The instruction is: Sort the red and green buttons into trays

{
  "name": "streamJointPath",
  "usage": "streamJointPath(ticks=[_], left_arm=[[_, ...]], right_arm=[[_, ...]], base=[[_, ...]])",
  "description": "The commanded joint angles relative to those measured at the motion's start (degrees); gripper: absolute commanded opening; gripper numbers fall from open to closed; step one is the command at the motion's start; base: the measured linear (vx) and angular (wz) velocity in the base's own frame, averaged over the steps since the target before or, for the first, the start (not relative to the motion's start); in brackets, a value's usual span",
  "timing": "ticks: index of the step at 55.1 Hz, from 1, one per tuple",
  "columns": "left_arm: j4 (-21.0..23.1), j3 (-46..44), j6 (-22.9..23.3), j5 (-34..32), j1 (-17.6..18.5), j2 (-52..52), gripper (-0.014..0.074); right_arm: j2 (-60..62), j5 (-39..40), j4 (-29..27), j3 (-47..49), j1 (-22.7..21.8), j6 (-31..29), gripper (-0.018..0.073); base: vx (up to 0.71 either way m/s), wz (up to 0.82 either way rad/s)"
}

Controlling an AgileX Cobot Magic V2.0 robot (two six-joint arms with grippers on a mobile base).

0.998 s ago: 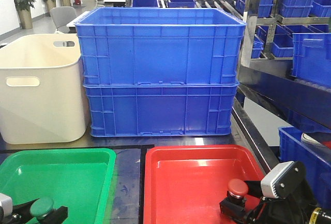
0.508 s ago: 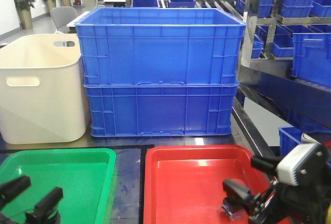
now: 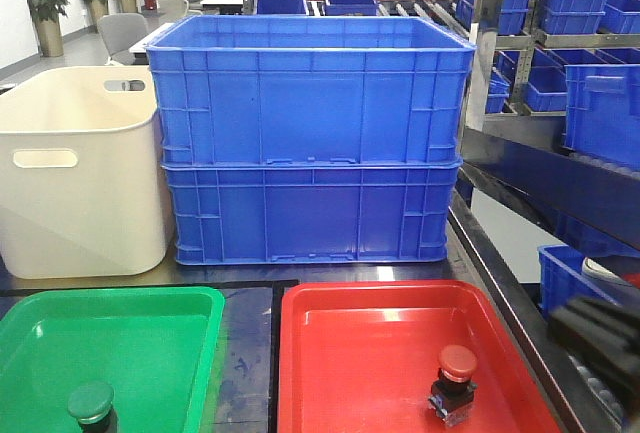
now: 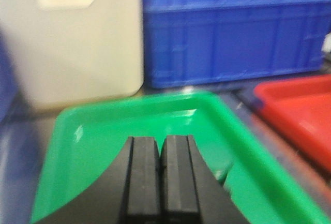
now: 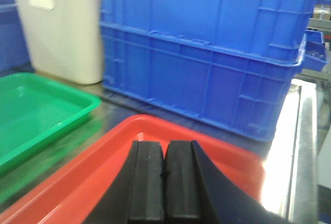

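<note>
The dark bench (image 3: 245, 353) carries a green tray (image 3: 190, 305) at the front left and a red tray (image 3: 385, 295) just beside it on the right. Behind them stand a cream tub (image 3: 80, 193) and, touching it, two stacked blue crates (image 3: 310, 143)

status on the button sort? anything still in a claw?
Sorting looks done. The red button stands in the red tray, and the green button sits in the green tray. Nothing is in hand: the left claw and right claw are both shut with nothing between the pads. No loose buttons show elsewhere, so only parking the arms seems left.
</note>
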State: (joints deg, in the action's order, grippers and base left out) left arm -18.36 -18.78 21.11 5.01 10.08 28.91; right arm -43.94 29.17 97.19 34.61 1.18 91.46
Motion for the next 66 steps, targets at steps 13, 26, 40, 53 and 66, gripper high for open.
streamJointPath(ticks=[13, 26, 40, 53, 66], left_arm=[[3.7, -1.8, 0.8, 11.3, 0.2, -12.1, -0.0006], [3.7, -1.8, 0.8, 11.3, 0.2, -12.5, -0.0006], [3.6, -0.5, 0.4, 11.1, 0.2, -12.8, -0.0006], [15.3, 13.2, -16.8, 6.7, -4.3, -28.5, -0.0006], [15.8, 18.9, -16.8, 6.9, -6.9, -29.9, -0.0006]], right_arm=[[6.0, 1.0, 4.4, -1.5, -0.1, 10.3, -0.0008], [6.0, 1.2, 4.5, -1.5, -0.1, 10.3, -0.0008], [6.0, 1.1, 4.5, -1.5, -0.1, 10.3, -0.0008], [6.0, 1.1, 4.5, -1.5, -0.1, 10.3, -0.0008], [6.0, 1.4, 4.4, -1.5, -0.1, 10.3, -0.0008]], base=[[0.0, 0.0], [0.0, 0.0], [0.0, 0.0], [0.0, 0.0], [0.0, 0.0]])
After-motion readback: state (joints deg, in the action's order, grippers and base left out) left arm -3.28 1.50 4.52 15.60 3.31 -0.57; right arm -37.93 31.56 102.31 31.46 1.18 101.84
